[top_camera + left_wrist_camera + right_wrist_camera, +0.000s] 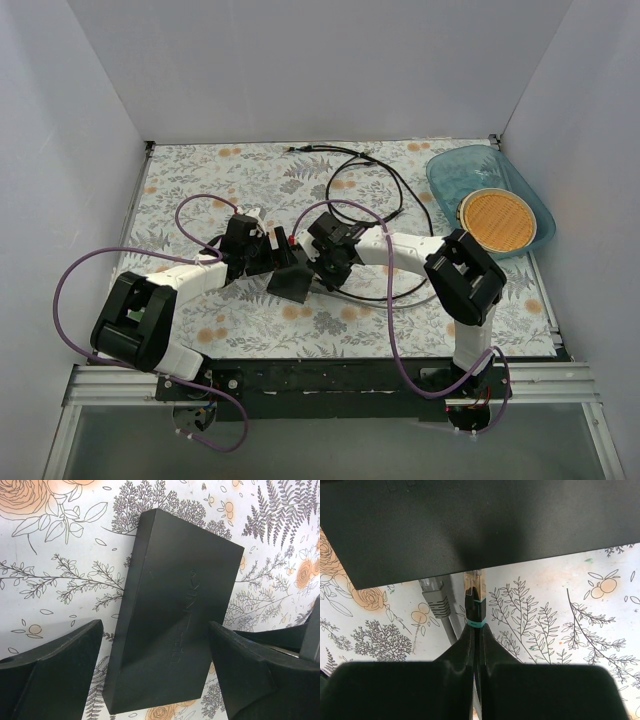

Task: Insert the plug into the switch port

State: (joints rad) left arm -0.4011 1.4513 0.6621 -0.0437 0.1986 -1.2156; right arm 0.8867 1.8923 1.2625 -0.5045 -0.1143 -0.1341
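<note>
The switch (293,283) is a flat black box lying between my two grippers. In the left wrist view the switch (175,605) sits between the wide-apart fingers (55,670) of my left gripper (156,630). A strip of table shows between the left finger and the box. My right gripper (476,627) is shut on a black plug (474,600) with a teal band. The plug's clear tip sits at the switch's long edge (480,520). In the top view my left gripper (272,258) and right gripper (318,262) flank the switch.
A grey plug (434,600) on a grey cable sits in the switch edge just left of the held plug. A black cable (390,180) loops across the far table. A blue tray (450,170) holding an orange disc (497,220) stands at the right.
</note>
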